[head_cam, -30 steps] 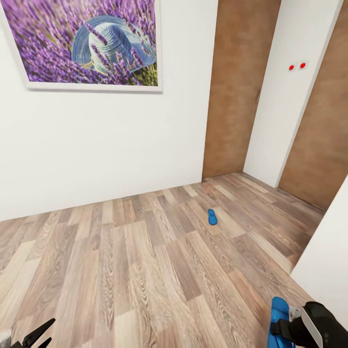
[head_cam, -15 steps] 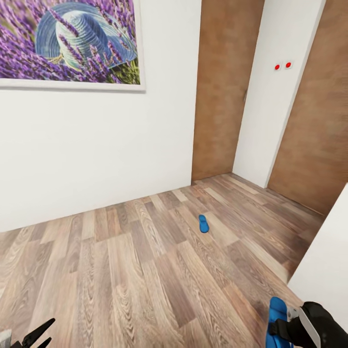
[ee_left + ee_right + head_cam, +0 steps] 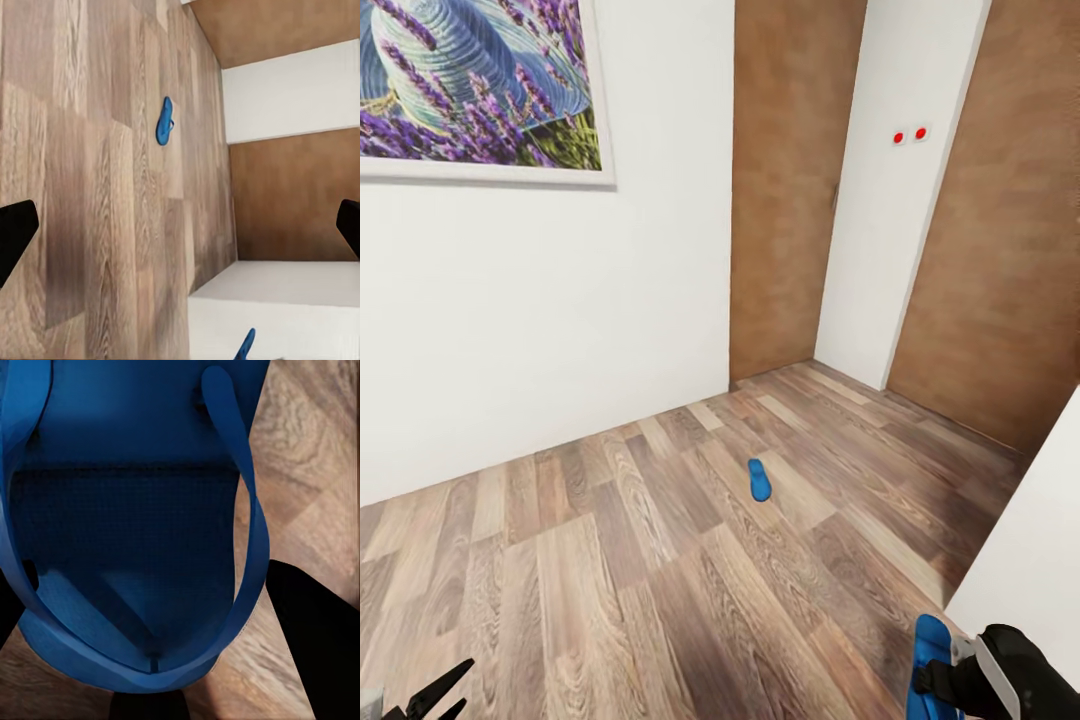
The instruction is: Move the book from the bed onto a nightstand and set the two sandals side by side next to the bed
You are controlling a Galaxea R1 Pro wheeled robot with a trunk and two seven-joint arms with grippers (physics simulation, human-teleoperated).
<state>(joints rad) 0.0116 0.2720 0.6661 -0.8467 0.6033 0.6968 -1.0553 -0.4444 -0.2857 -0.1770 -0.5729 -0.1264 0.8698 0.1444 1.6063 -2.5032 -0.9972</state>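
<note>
A bright blue flat flip-flop [image 3: 933, 662] is clamped in the black right gripper [image 3: 952, 678] at the head view's lower right corner, its lower part cut off by the frame edge; in the right wrist view its textured sole [image 3: 127, 547] and smooth curved strap [image 3: 244, 495] are seen close between the dark fingers. The second blue flip-flop [image 3: 759, 480] lies alone on the light wood-plank floor [image 3: 610, 570], well apart, before the matte brown doors [image 3: 785, 180]. Only two black fingertips of the left gripper [image 3: 432, 696] are seen, spread apart and empty. The framed purple lavender picture [image 3: 480, 85] is cropped by the frame edge.
</note>
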